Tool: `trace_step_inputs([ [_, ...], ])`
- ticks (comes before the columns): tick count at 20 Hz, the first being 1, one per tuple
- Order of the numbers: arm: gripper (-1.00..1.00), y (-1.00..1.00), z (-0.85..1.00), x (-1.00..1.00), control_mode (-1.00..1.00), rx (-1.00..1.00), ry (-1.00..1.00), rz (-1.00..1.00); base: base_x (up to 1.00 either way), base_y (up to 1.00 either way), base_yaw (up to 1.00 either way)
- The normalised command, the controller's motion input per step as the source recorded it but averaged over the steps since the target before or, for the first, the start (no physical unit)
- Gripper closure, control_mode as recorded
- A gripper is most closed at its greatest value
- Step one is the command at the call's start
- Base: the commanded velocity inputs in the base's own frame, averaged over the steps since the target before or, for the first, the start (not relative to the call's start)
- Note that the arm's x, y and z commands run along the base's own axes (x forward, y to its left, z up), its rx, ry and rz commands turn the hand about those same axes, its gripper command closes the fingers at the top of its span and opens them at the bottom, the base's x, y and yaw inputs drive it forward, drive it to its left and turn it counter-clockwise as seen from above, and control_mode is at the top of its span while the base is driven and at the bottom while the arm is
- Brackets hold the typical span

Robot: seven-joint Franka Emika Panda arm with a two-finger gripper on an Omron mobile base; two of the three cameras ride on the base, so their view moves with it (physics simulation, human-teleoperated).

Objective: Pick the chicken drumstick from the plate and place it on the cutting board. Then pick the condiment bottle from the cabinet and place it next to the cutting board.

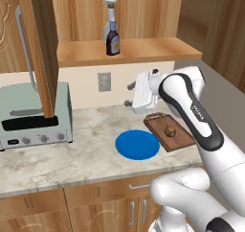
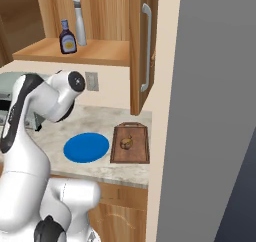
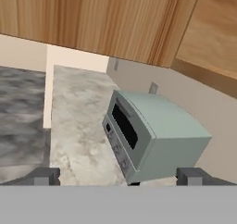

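On the board (image 1: pixel 170 132) lies the drumstick (image 1: pixel 169 130), right of the blue plate (image 1: pixel 137 144). Up in the cabinet (image 1: pixel 129 50) stands the bottle (image 1: pixel 113 41), beside a spray bottle (image 1: pixel 109 15). Above the counter (image 1: pixel 72 156), the gripper (image 3: pixel 118 177) faces a toaster oven (image 3: pixel 152 135), jaws spread, empty.

The left base view looked from behind the arm's left, forward and down on the counter (image 1: pixel 72 159), with the board (image 1: pixel 170 133) right of centre and the cabinet (image 1: pixel 129 51) shelf above it. The right base view looked from the other side at the same counter (image 2: pixel 100 168), showing the board (image 2: pixel 131 144) near centre, the cabinet (image 2: pixel 80 51) upper left. Both shared the board, plate (image 1: pixel 137 145) and shelf. The hand view faced away from the board, tilted, fairly near the toaster oven (image 3: pixel 150 137)
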Motion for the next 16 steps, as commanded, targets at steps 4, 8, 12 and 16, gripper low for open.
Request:
trace_step_inputs([
  [4, -1.00, 0.09, 0.30, 0.05, -1.00, 0.03, -0.07, 0.00, 0.00, 0.00, 0.00],
  [8, -1.00, 0.08, 0.31, 0.03, -1.00, 0.05, -0.04, 0.00, 0.00, 0.00, 0.00],
  [12, -1.00, 0.09, 0.33, 0.00, -1.00, 0.06, -0.01, 0.00, 0.00, 0.00, 0.00],
  [16, -1.00, 0.10, 0.31, 0.01, -1.00, 0.07, 0.00, 0.00, 0.00, 0.00, 0.00],
])
